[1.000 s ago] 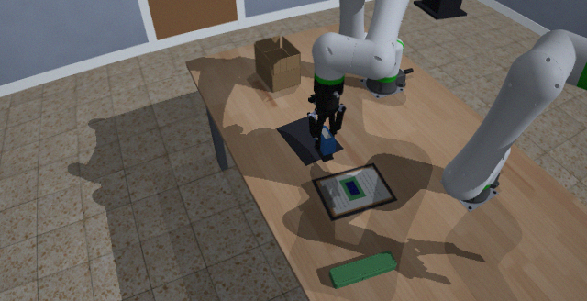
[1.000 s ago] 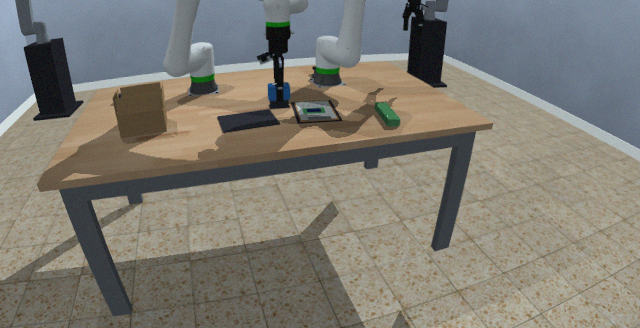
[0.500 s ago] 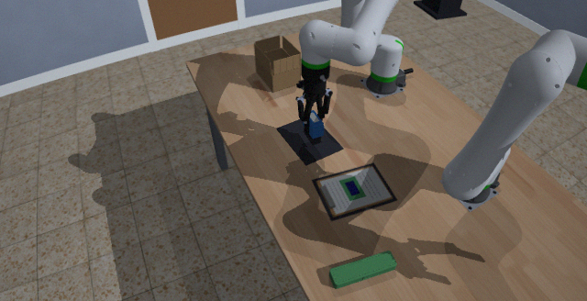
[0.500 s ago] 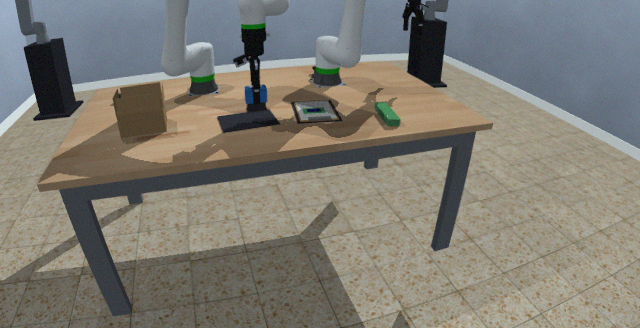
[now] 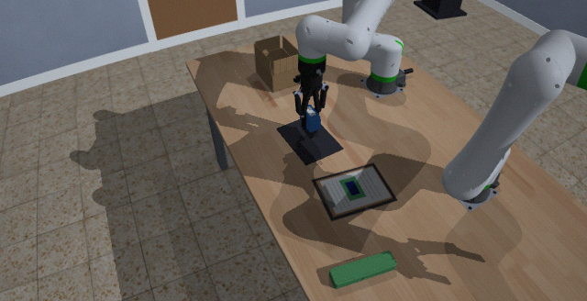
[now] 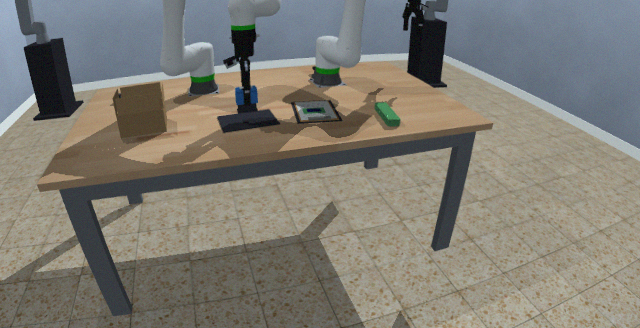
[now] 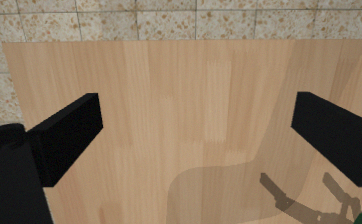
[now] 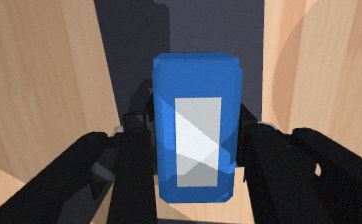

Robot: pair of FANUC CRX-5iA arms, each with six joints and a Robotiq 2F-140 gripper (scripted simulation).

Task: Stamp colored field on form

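Now the right claw [image 5: 310, 117] [image 6: 246, 99] [image 8: 191, 106] pinches the blue stamp [image 5: 313, 119] [image 6: 251, 94] [image 8: 198, 75].
Its bottom hides from the wrist view; the spread left claw [image 6: 413, 24] [image 7: 196, 110] is cut off up top.

The table [image 5: 404, 122] [image 6: 200, 140] [image 7: 157, 120] has a wooden top, pale tan with a straight grain and a smooth, low sheen; its legs look like painted metal, dark grey and matt. The stamp [image 5: 313, 119] [image 8: 197, 77] looks like smooth blue plastic, softly shiny, with a flat, paper-like pale label. Below it, the mat [image 5: 323, 147] [image 6: 248, 120] is dark, matt and even. The form [image 5: 337, 197] [image 6: 303, 113], beside the mat, looks like white paper in a dark, thin frame. Beyond the form from the mat, the green block [image 5: 363, 270] [image 6: 387, 114] looks like plastic with a slight gloss. The box [image 5: 286, 81] [image 6: 141, 110], across the mat from the form, looks like dull brown cardboard. The floor around the table is speckled stone-like tile.
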